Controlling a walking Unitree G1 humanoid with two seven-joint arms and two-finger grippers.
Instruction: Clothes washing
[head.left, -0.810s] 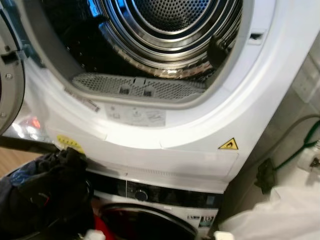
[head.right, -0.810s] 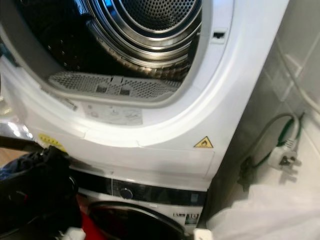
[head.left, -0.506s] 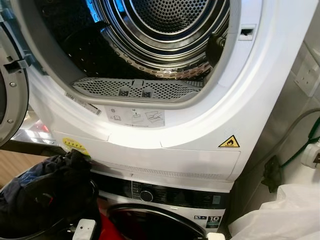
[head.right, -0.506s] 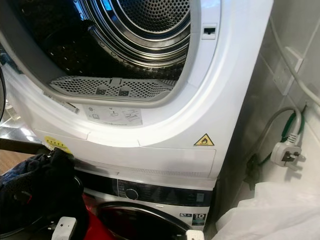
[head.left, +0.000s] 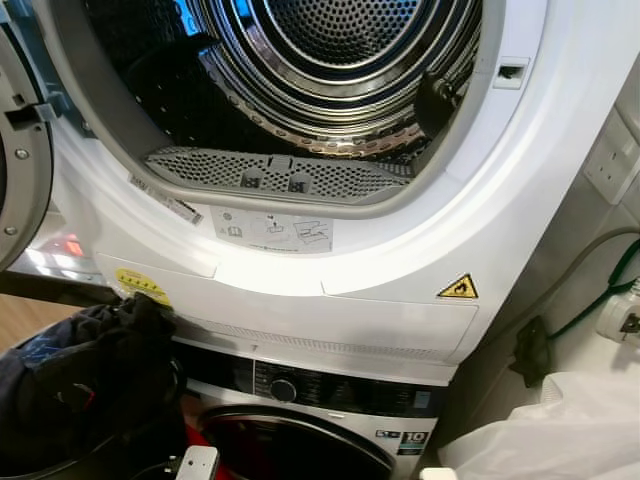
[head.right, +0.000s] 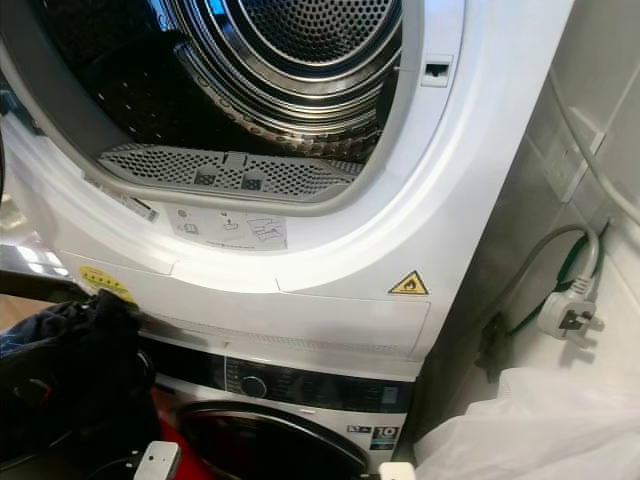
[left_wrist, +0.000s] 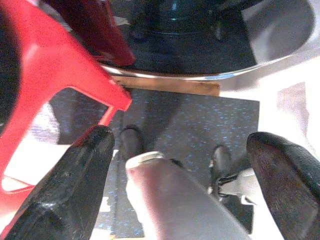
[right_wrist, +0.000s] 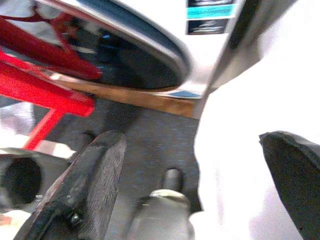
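Note:
A white dryer (head.left: 400, 290) stands stacked on a washing machine (head.left: 330, 392). The dryer's door (head.left: 18, 170) is swung open to the left, showing the bare steel drum (head.left: 340, 50) and the grey lint filter (head.left: 270, 176). A heap of dark clothes (head.left: 80, 385) lies at the lower left in a black basket (left_wrist: 50, 75), just in front of the washer's round door (head.left: 290, 450). My left gripper (left_wrist: 182, 142) hangs low beside the basket, open with nothing in it. My right gripper (right_wrist: 192, 142) hangs low near the washer door (right_wrist: 135, 55), open and holding nothing.
A white plastic bag (head.left: 560, 430) lies on the right by the tiled wall. A grey cable and white plug (head.right: 560, 312) hang there. A dark speckled mat (left_wrist: 200, 120) covers the floor under my legs.
The head camera has wobbled down and back a little. A white piece of my left arm still shows at the bottom edge. The clothes and machines have not moved.

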